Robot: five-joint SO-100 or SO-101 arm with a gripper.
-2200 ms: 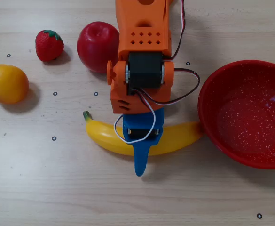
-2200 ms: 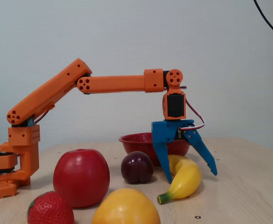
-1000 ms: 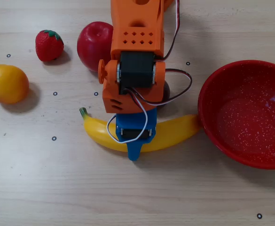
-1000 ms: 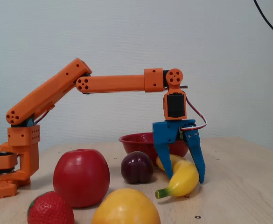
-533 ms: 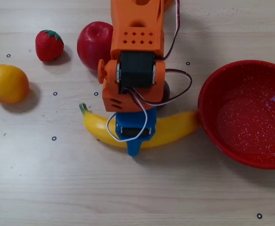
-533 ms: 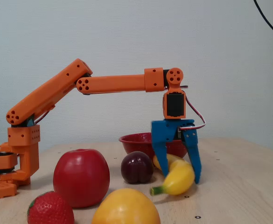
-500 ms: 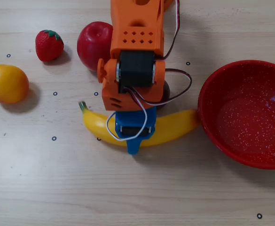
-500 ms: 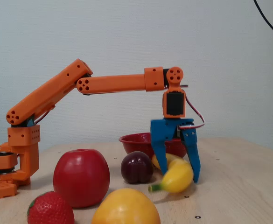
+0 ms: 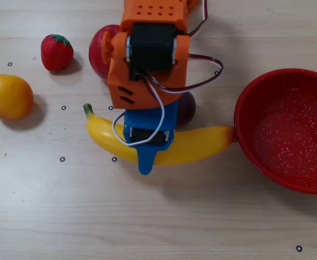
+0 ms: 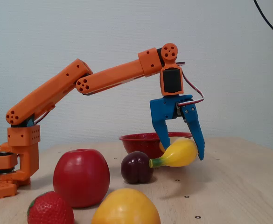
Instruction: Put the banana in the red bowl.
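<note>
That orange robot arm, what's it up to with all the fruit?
The arm's blue gripper is closed around the middle of the banana, which the fixed view shows lifted off the table. The red bowl sits empty just past the banana's blunt end in the overhead view. An apple, a strawberry, an orange fruit and a dark plum lie around it, untouched.

Overhead top-down; fixed low, side-on, close.

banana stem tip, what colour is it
Green, on an otherwise yellow banana; the stem tip shows best in the overhead view.
</note>
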